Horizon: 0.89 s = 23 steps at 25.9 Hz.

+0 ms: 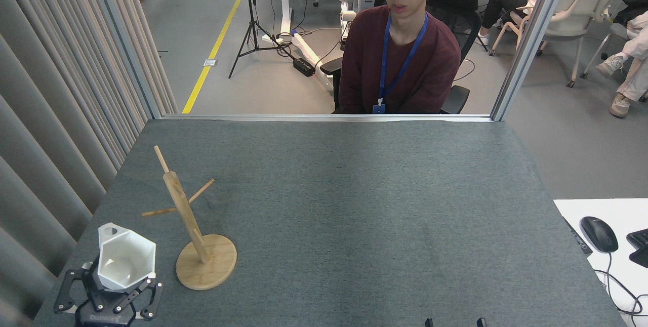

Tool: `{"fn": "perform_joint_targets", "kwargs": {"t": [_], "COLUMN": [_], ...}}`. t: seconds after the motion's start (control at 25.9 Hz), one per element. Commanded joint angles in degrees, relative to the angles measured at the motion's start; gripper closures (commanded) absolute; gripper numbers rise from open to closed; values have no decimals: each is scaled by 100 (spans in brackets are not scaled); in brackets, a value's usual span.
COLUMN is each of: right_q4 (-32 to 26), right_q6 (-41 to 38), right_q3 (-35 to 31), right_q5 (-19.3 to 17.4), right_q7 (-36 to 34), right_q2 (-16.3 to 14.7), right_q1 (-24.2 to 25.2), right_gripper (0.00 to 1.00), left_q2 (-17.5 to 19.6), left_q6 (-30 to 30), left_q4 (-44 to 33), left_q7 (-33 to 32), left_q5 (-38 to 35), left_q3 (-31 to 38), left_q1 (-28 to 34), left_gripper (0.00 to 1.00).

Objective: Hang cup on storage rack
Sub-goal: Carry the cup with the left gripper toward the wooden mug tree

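White faceted hexagonal-rim cup (125, 258) clasped by left gripper (109, 291) — just left of light bamboo mug tree rack (195, 236), grey felt table (354, 200), right gripper (453, 322) fingertips only — grip unclear.

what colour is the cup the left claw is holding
Plain white, no pattern. The cup sits in the left claw; the head view shows it.
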Motion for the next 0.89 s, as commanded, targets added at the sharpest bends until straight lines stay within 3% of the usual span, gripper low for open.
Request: {"fn": "perform_joint_targets", "kwargs": {"t": [0.0,0.35,0.85], "right_q4": [2,2,2], "right_q6": [-9,-9,-17], "right_q3": [10,2,-16], "right_q5": [1,1,-17], "right_q7": [3,-6,-23], "right_q2": [46,46,55], "right_q1": [-18,-35,-62], "right_gripper": [2,2,2], "left_q2": [52,201,316], "left_q6": [7,-362,-274], "left_q4": [559,577,1210], "left_q7": [140,413,448], "left_q5": [-230,-256,-643], "left_q3": [383,58,-338], "left_q1": [-583,-504,-882], "left_gripper": [67,67,67]}}
